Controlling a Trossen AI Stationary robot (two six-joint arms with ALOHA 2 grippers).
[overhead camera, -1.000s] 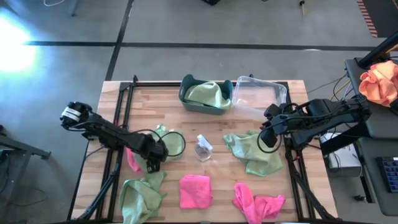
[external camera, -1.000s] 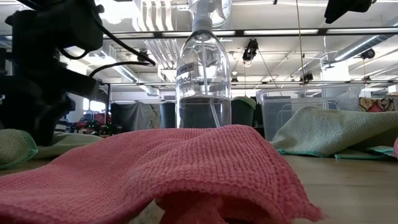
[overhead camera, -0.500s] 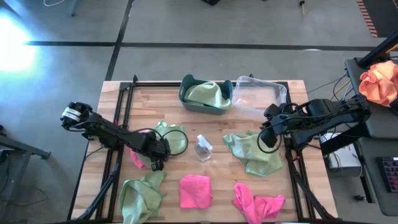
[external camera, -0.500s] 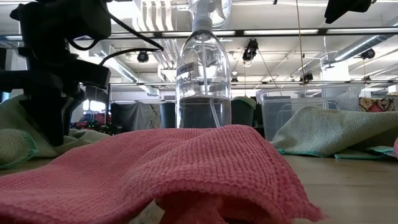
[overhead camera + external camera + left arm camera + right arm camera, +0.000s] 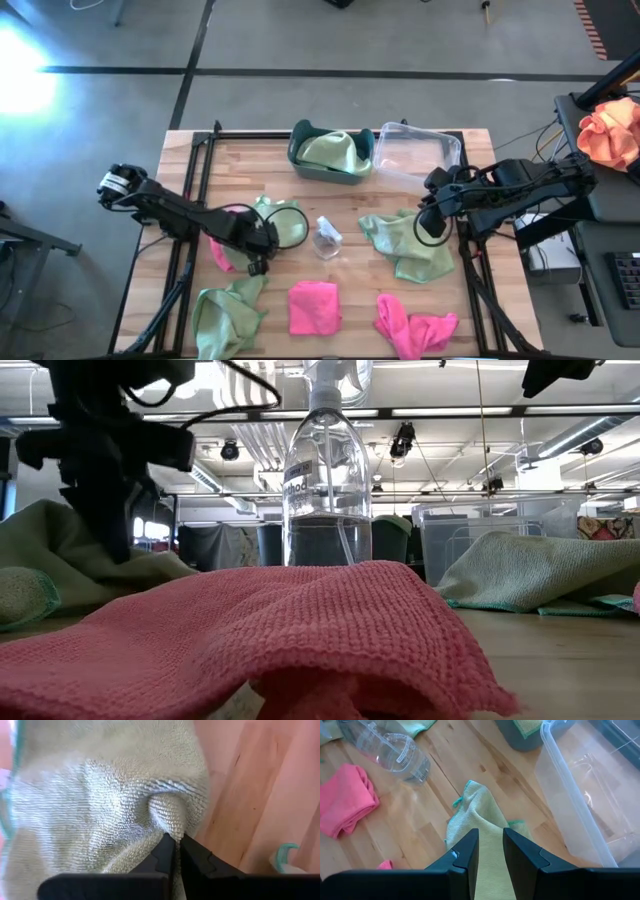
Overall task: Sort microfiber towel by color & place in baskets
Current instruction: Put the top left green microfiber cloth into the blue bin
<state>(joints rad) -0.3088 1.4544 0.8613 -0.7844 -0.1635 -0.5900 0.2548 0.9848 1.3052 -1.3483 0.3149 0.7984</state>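
Note:
A sage green microfiber towel (image 5: 283,222) lies left of the table's middle, and my left gripper (image 5: 175,845) is shut on it. My right gripper (image 5: 430,222) hovers open, well above a second green towel (image 5: 485,825) at the right. A third green towel (image 5: 225,315) lies at the near left. Pink towels (image 5: 218,255) lie at the near edge (image 5: 313,305), at the near right (image 5: 415,325) and under my left arm. At the far edge stand the teal basket (image 5: 300,150), holding a green towel, and the clear basket (image 5: 420,150). My left gripper pinches a puckered fold (image 5: 167,817) of the green towel between its two fingertips, coming from above and pointing down. The cloth rises in a peak (image 5: 60,545) to the fingers. Its outer parts stay on the table.
A clear spray bottle (image 5: 326,238) stands at the table's middle between the two arms. An orange cloth bundle (image 5: 610,130) sits on a stand beyond the right edge. Black frame rails run along the table's left and right sides.
My left gripper has shut on the green towel and risen a little, drifting toward the table's right. The pinched part of the towel has been drawn up into a peak while its edges have stayed on the table.

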